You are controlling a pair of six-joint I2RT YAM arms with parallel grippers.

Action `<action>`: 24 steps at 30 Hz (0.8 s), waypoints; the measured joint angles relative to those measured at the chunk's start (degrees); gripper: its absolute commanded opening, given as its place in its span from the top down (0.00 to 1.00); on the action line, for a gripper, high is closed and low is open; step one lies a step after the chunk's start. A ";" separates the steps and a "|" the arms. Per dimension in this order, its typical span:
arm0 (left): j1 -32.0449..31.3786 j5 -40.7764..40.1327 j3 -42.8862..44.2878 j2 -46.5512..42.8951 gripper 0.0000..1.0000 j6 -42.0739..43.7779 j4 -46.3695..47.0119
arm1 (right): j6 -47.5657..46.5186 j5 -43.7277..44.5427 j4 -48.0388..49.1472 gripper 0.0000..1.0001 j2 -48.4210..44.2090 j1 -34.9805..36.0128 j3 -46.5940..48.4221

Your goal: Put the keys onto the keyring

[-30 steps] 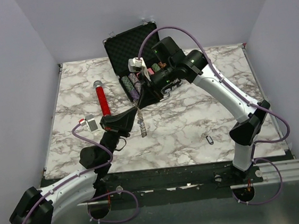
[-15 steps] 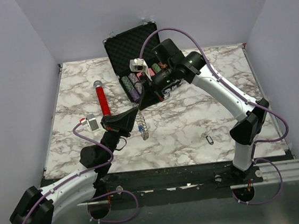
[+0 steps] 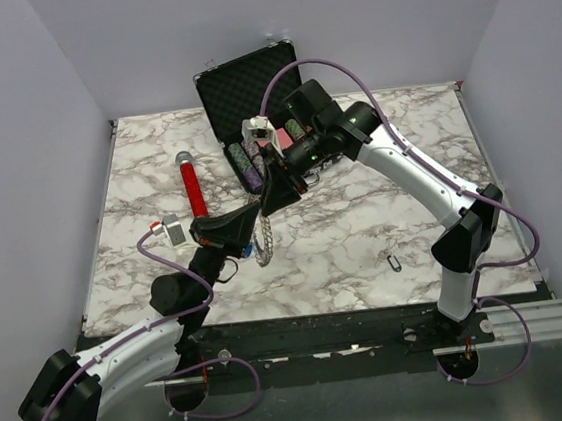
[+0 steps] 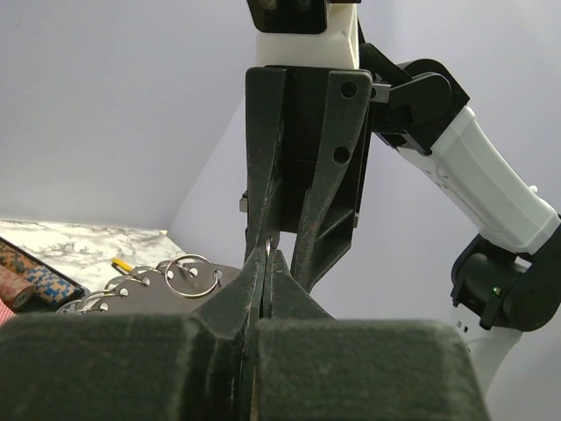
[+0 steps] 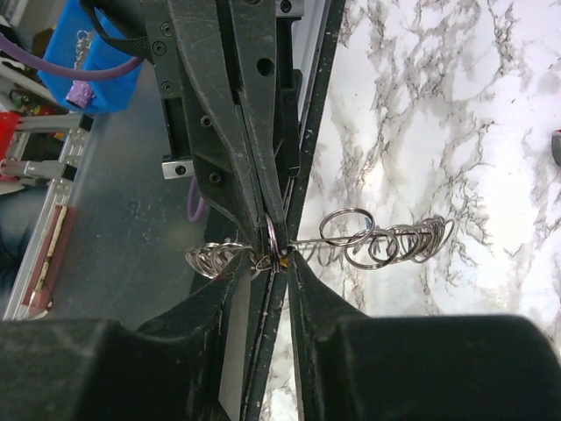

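The keyring hangs over the marble table from my left gripper, which is shut on its wire. In the left wrist view that gripper is pressed tight, with rings and key heads to its left. My right gripper meets it tip to tip from above. In the right wrist view its fingertips stand slightly apart around a small ring and a yellow bit on the keyring. One small key with a dark tag lies on the table at front right.
An open black foam-lined case stands at the back with patterned rolls in front of it. A red cylinder lies to the left. The right arm arches over the table's right half.
The right jaws parted a little wider. The right gripper has shifted slightly left and down. The hanging keyring has swung a little left and shows more of its loop.
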 measured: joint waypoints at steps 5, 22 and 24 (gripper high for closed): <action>0.00 0.31 -0.04 -0.20 1.00 0.24 0.04 | -0.94 0.31 -0.92 0.63 -0.02 0.22 0.55; 0.04 13.25 1.77 -9.97 1.00 9.86 -6.91 | -15.32 -0.74 -10.64 0.59 -3.30 -2.12 1.81; 0.04 15.15 3.06 -10.69 1.00 11.67 -10.16 | -18.12 -1.75 -12.44 0.59 -3.32 -2.12 1.79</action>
